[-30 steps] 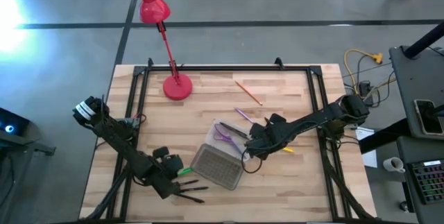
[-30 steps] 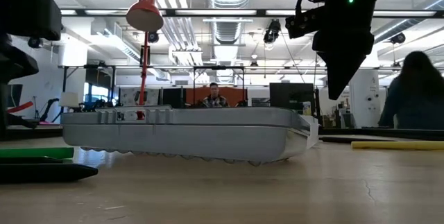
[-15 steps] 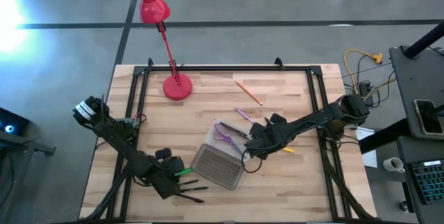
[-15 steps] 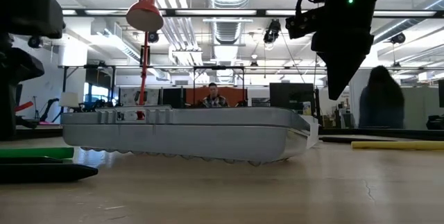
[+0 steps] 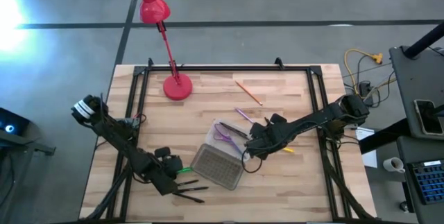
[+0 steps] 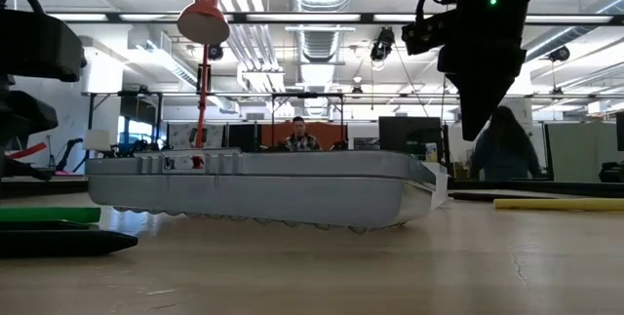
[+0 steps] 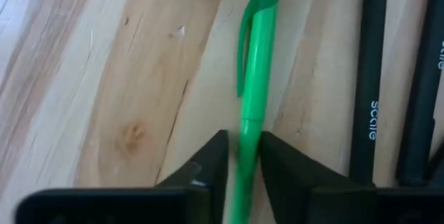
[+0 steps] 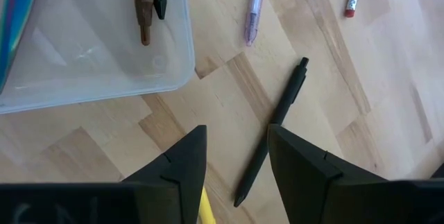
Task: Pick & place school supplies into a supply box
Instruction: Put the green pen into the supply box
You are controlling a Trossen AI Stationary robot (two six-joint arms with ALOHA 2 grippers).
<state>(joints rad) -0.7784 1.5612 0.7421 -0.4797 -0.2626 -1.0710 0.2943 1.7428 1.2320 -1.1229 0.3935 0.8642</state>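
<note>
The supply box [image 5: 223, 135] lies open, its grey gridded lid [image 5: 216, 166] flat beside the translucent tray, which holds purple scissors [image 5: 222, 135] and two dark pens [image 8: 147, 2]. My left gripper [image 7: 243, 141] is down at the green marker [image 7: 251, 78], near the lid's left corner, and is shut on it. Black pens [image 7: 366, 92] lie next to the marker. My right gripper [image 8: 236, 141] hovers open over the table to the right of the tray, above a black pen [image 8: 274, 130]. A purple pencil [image 5: 242, 114], an orange pencil [image 5: 248, 92] and a yellow pencil [image 5: 286, 150] lie on the wood. My left gripper pinches the green marker's barrel [image 7: 247, 123], just behind the clip, between its two fingers. The fingers come from above and lie across the marker. The marker lies flat on the table [image 6: 49, 215], its cap end reaching under the lid's corner.
A red desk lamp [image 5: 177, 85] stands at the far left of the table. A black frame [image 5: 229, 68] runs along the table's edges. In the low view the box [image 6: 263, 188] fills the middle, and people show in the room behind.
My left arm has sunk a little toward the table over the green marker, which has stayed where it lay. A person in the room behind has walked across.
</note>
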